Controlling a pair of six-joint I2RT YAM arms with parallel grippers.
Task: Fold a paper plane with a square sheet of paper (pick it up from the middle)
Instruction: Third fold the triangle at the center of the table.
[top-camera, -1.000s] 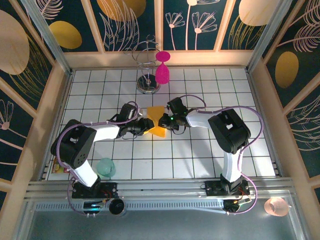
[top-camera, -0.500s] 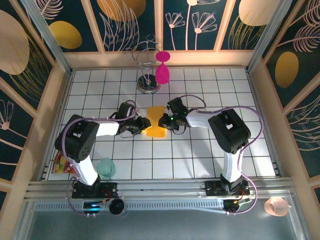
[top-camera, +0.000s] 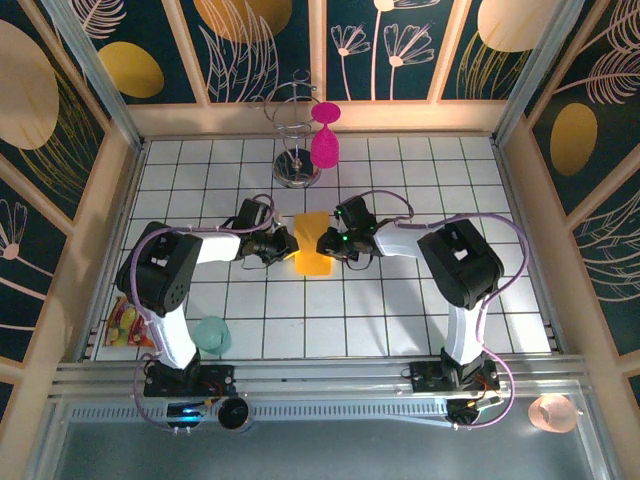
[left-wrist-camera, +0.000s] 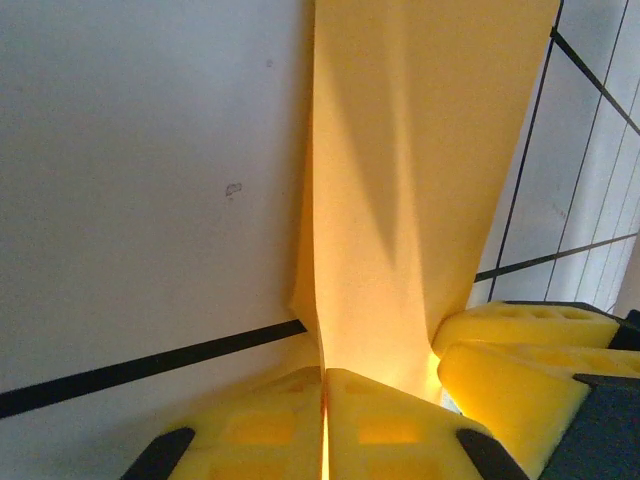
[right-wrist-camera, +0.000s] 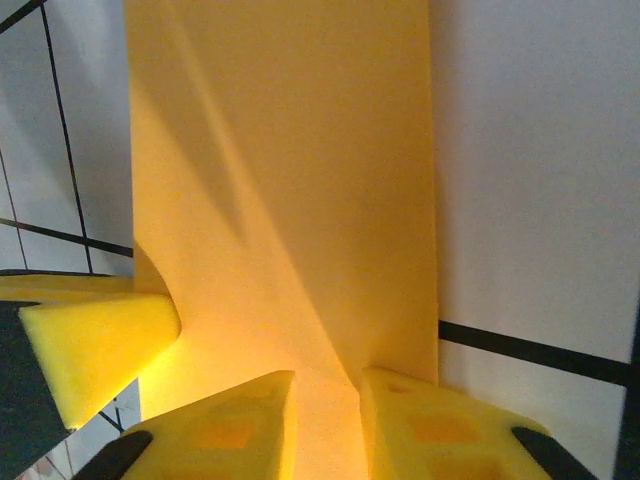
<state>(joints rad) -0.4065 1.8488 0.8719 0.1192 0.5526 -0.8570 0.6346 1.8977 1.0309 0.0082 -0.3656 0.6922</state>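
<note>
The left tool (top-camera: 284, 243) has just snapped shut. A moment ago its jaws stood apart; now its two yellow foam pads (left-wrist-camera: 250, 430) press together, with the left edge of the square sheet of paper (top-camera: 312, 252) pinched in the seam between them. The right tool (top-camera: 326, 243) sits on the other side of the sheet. Its jaws are narrow with a small gap, and the paper runs through that gap. It does not look squeezed tight there.

The sheet lies in the middle of the worktop (top-camera: 400, 310), right between the two tools. Before, it looked wider, with a slanted lower edge. Now it looks like a slimmer upright strip. I think the first fold is being made, so there is still a long way to go before it is a plane.

The paper is thin, smooth and orange-yellow, with soft bends in it. The pads look squashy and chunky. The worktop is white with black grid lines.
</note>
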